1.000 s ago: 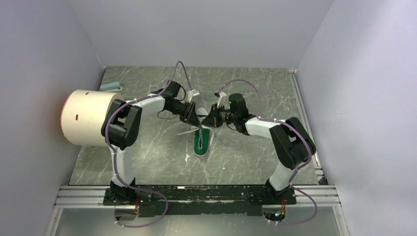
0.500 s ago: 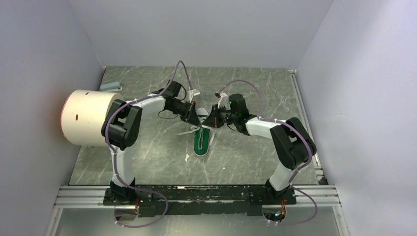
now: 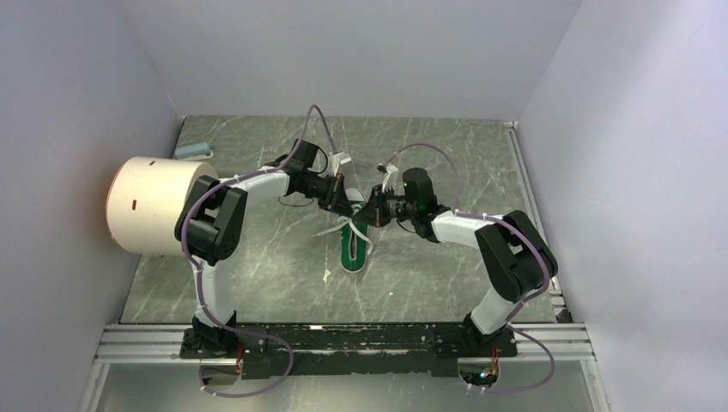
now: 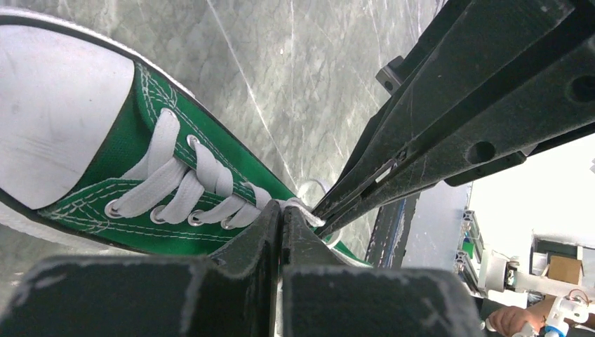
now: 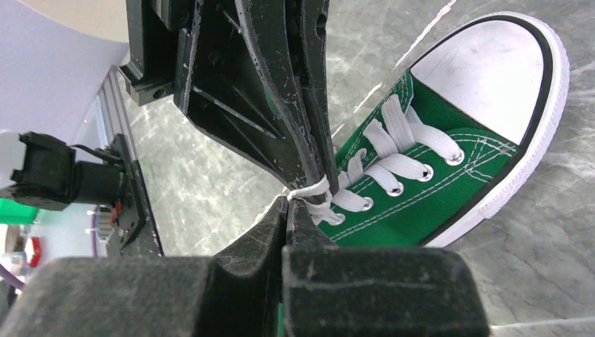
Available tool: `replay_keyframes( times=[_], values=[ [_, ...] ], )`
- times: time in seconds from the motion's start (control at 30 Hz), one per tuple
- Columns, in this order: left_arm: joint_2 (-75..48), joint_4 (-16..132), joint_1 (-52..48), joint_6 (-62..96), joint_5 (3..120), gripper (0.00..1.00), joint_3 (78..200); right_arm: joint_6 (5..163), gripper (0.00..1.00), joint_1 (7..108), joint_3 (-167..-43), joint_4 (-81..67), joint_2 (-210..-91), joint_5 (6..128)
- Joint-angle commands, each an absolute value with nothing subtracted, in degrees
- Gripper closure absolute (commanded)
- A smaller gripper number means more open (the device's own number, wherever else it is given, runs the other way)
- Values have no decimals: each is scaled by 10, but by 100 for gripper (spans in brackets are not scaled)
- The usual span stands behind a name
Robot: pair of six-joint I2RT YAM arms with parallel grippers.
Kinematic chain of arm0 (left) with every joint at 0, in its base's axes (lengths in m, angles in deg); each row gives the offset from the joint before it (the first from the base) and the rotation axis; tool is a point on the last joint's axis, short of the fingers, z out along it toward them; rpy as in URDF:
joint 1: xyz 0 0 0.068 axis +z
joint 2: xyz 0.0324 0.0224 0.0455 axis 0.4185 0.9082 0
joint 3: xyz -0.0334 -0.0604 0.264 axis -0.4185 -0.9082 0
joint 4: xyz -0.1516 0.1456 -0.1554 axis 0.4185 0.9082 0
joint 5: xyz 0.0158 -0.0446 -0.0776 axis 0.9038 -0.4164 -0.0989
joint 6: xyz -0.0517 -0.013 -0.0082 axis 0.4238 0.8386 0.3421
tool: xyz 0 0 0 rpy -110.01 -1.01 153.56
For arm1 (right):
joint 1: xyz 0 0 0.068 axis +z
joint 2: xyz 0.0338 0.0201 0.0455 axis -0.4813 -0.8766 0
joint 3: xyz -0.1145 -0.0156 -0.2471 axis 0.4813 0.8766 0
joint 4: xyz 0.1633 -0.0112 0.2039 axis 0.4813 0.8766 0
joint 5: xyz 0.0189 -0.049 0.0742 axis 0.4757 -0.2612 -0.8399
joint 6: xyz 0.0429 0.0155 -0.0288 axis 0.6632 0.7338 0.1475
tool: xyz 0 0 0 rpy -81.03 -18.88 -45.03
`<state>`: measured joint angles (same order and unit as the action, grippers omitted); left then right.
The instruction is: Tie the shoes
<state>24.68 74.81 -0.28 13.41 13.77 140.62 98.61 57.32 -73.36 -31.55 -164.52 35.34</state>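
Note:
The green sneaker with white laces and white toe cap lies in the middle of the table, toe away from the arms' bases. It fills the left wrist view and the right wrist view. My left gripper and right gripper meet tip to tip above the shoe's far end. The left gripper is shut on a white lace by the top eyelets. The right gripper is shut on a white lace too. Loose lace ends trail left of the shoe.
A large white cylinder lies on its side at the left edge. A small pale blue block sits at the far left corner. Grey walls close in three sides. A small white scrap lies near the shoe.
Both grippers have moved slightly over the shoe's far end, and the left one has now shut on a lace. The shoe has shifted slightly.

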Motion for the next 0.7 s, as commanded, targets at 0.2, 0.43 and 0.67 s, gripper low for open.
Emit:
replay_keyframes(
  times=[0.2,0.43,0.67],
  values=[
    [247,694,-4,142,119,95,1395,1094,96,597,-731,-424,-1655,367],
    [246,623,-4,181,108,95,1354,1097,81,610,-738,-410,-1666,346],
    [258,564,-4,211,89,95,1357,1041,62,609,-743,-337,-1632,325]
  ],
)
